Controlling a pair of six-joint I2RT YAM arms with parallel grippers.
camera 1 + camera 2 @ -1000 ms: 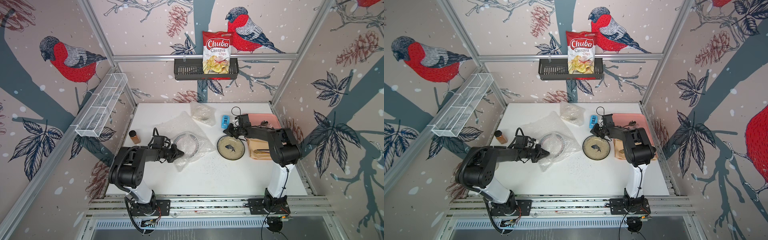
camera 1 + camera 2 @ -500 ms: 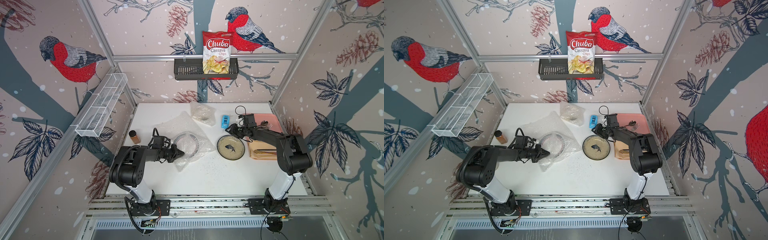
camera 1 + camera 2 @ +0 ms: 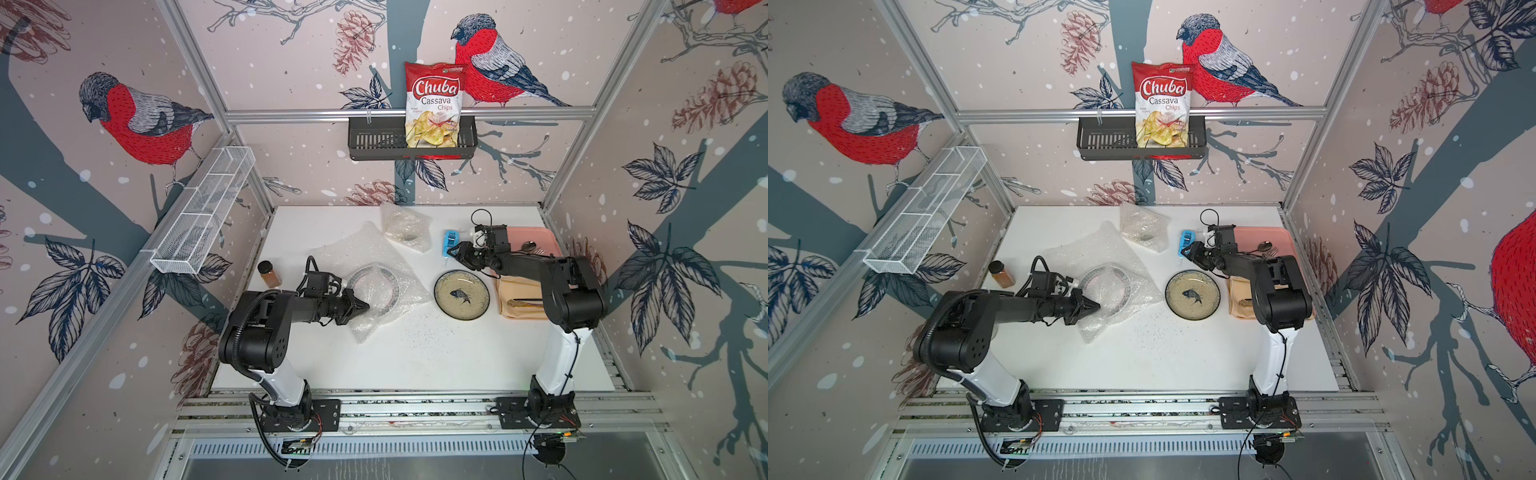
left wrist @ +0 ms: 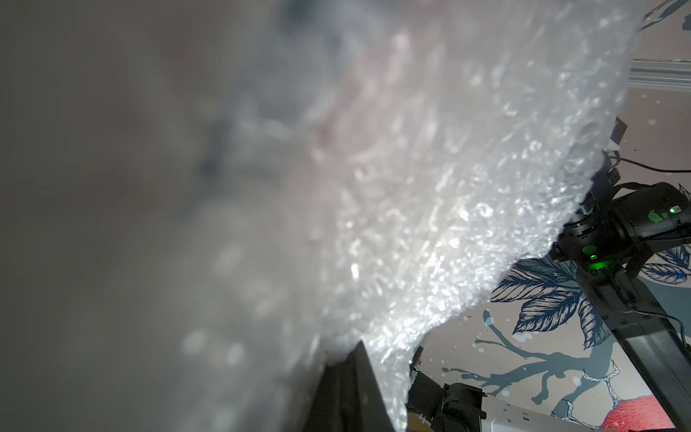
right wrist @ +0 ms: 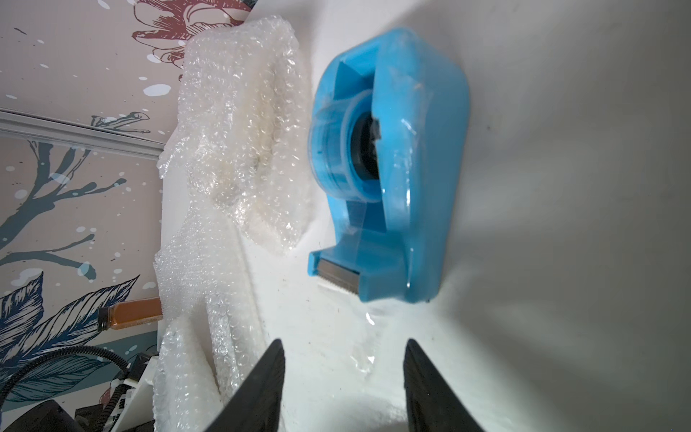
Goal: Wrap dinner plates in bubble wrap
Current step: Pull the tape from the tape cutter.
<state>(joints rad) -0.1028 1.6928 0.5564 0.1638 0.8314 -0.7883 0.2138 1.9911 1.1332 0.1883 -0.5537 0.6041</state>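
Note:
A dinner plate (image 3: 393, 286) with a dark rim lies inside a sheet of bubble wrap (image 3: 357, 254) at mid-table. My left gripper (image 3: 362, 309) is shut on that sheet's near edge. In the left wrist view the bubble wrap (image 4: 430, 209) fills the frame above the dark fingers (image 4: 347, 392). The speckled fish plate (image 3: 462, 294) lies bare to the right, seen in both top views (image 3: 1192, 295). A wrapped bundle of bubble wrap (image 3: 404, 227) sits at the back. My right gripper (image 3: 456, 252) stands open and empty (image 5: 342, 374), just short of the blue tape dispenser (image 5: 411, 149).
A pink tray (image 3: 540, 237) with cutlery sits at the back right, with a tan cloth (image 3: 519, 300) in front of it. A brown spice jar (image 3: 269, 273) stands at the left edge. A strip of clear tape (image 5: 364, 359) lies on the table by the right jaws.
My right gripper has opened and moved only slightly beside the tape dispenser, and its elbow is in much the same place. The left arm has not moved.

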